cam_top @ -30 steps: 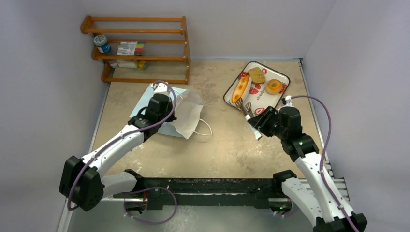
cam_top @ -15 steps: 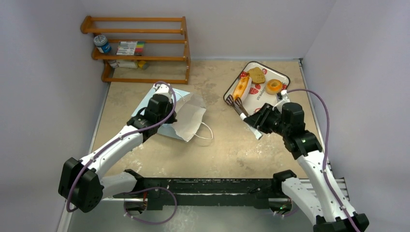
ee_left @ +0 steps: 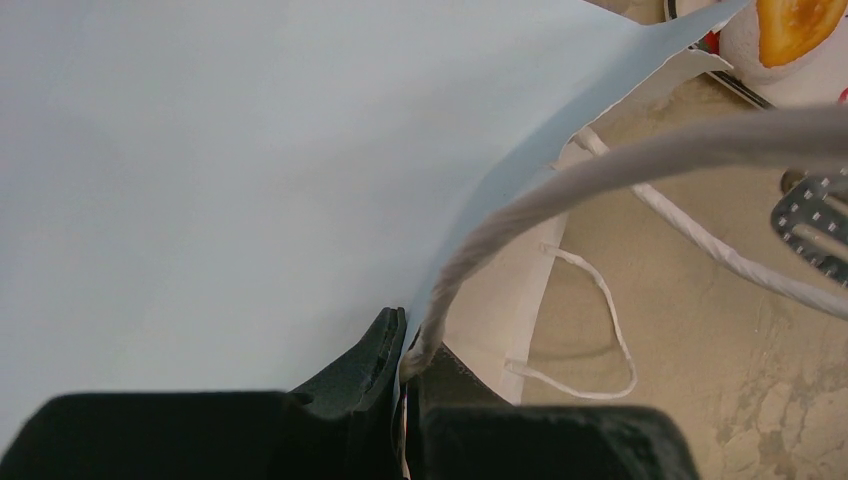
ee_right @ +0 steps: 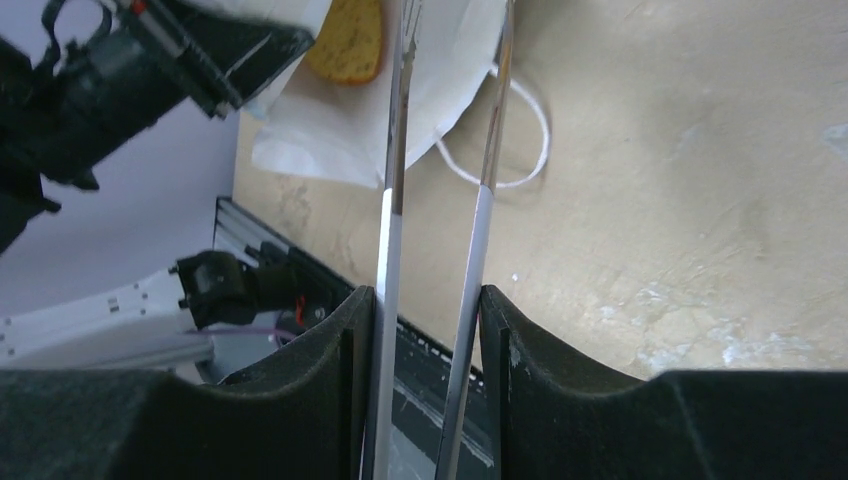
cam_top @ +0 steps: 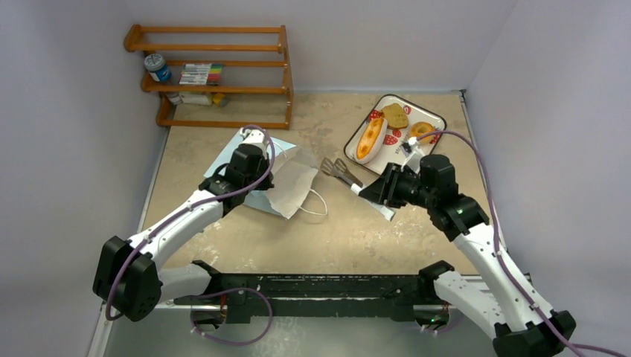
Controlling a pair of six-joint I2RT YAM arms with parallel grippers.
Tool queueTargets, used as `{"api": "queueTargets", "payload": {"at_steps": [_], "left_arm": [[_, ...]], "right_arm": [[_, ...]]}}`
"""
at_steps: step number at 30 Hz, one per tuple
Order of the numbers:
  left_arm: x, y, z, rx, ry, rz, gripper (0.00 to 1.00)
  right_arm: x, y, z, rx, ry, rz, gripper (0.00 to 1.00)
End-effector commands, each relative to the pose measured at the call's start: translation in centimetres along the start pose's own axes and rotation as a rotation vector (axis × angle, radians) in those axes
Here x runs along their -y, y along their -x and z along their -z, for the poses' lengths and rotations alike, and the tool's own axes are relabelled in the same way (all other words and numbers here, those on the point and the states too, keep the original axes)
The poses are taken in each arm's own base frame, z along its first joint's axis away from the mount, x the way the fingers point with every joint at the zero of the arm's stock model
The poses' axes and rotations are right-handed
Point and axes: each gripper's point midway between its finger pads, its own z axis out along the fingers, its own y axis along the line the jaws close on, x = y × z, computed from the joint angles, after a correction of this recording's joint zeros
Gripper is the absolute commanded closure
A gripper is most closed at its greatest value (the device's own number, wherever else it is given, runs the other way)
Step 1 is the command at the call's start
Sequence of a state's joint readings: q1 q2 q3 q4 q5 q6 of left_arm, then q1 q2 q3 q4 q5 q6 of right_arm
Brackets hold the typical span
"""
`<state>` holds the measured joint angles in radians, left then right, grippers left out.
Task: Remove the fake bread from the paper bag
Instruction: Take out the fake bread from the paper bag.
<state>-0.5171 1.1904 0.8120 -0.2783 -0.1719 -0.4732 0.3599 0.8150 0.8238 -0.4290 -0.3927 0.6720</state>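
Jaws of the left gripper (ee_left: pixel 405 348) pinch the paper bag (ee_left: pixel 200 180) by its rim, arm stretched forward. One toast slice (ee_right: pixel 350 40) lies inside the bag. Right of it, the right gripper (ee_right: pixel 425 300), forearm angled leftward, clamps tongs (ee_right: pixel 383 240) pointing at the bag's mouth.

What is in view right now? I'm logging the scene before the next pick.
light blue paper gift bag: one, white inside, lying left of centre
white strawberry-print tray: one, far right
golden-brown toy toast slices: two, one on the tray, one inside the bag
long pale roll with orange centre: one, on the tray
orange-tan ring doughnut: one, on the tray
metal tongs with white handles: one, between bag and tray
orange-brown wooden rack: one, far left corner, holding a blue-lidded jar and markers
left tool: black, shut on the bag's edge
right tool: black, shut on the tongs
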Motion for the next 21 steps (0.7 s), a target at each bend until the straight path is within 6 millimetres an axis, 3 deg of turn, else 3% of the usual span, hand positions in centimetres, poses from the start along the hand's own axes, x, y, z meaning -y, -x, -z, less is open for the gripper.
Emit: {"api": "queueTargets", "payload": {"at_steps": [1,9,21], "left_arm": [[1.8,2.9,-0.1,0.055,-0.068,-0.015,1.00],[2.7,3.1,0.1,0.043,-0.109,-0.023,1.00],[3.3,2.4,3.0,-0.002,-0.177,-0.056,1.00]], "right_arm": [[-3.9,-0.5,-0.1,-0.012,0.110,0.073,0.58],[-5.6,-3.0,-2.2,-0.075,0.166,0.085,0.59],[-6.4,-5.5,-7.5,-0.102,0.212,0.068,0.59]]}}
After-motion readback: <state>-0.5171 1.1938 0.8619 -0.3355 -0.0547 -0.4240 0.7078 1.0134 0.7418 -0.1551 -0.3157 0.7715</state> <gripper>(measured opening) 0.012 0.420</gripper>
